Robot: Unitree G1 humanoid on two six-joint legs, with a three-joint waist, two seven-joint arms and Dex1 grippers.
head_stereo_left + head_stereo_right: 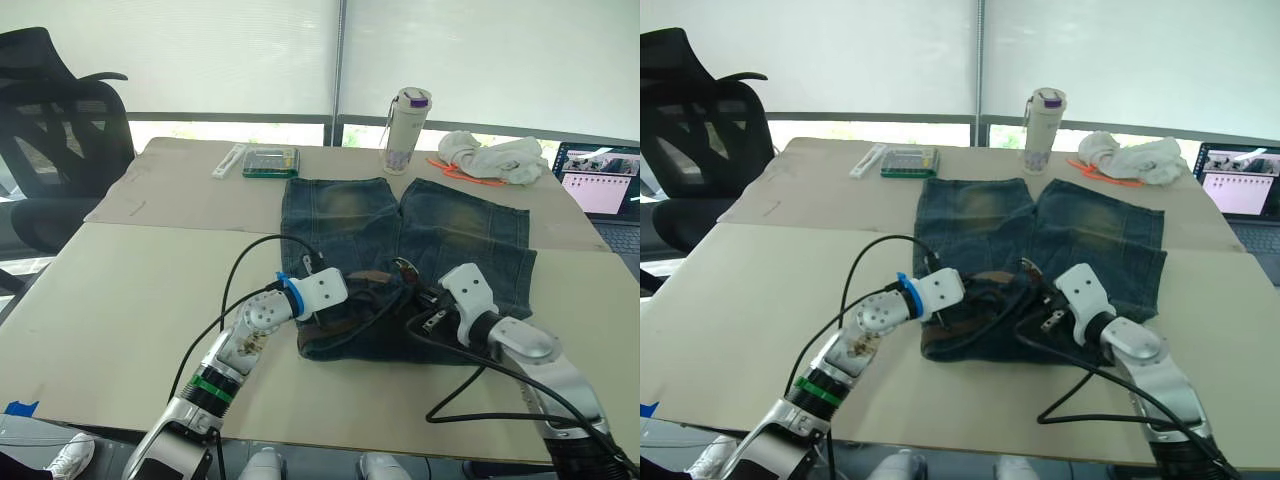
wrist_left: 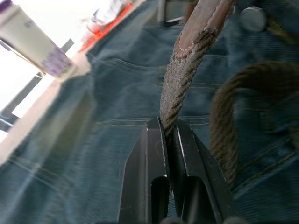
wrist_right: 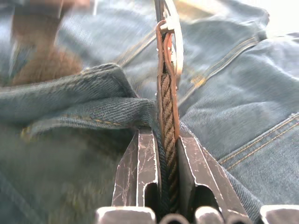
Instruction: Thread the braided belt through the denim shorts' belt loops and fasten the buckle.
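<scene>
- Left eye view: the denim shorts (image 1: 400, 260) lie flat on a beige table (image 1: 120, 290), legs pointing towards the window, waistband nearest the robot.
- The braided belt (image 1: 365, 285) sits along the waistband between the two grippers.
- Left wrist view: the left gripper (image 2: 167, 140) is clenched on the braided belt's woven strap, near its brown leather tip.
- Right wrist view: the right gripper (image 3: 167, 149) pinches the belt edge-on just behind the buckle (image 3: 174, 37), a silver frame standing above the denim.
- A fold of waistband lies against the right gripper's fingers (image 3: 140, 163).
- Beyond the shorts stand a white bottle (image 1: 406, 130) with purple lid and purple print too small to read, a white cloth bundle (image 1: 495, 158) and a laptop (image 1: 605, 185).
</scene>
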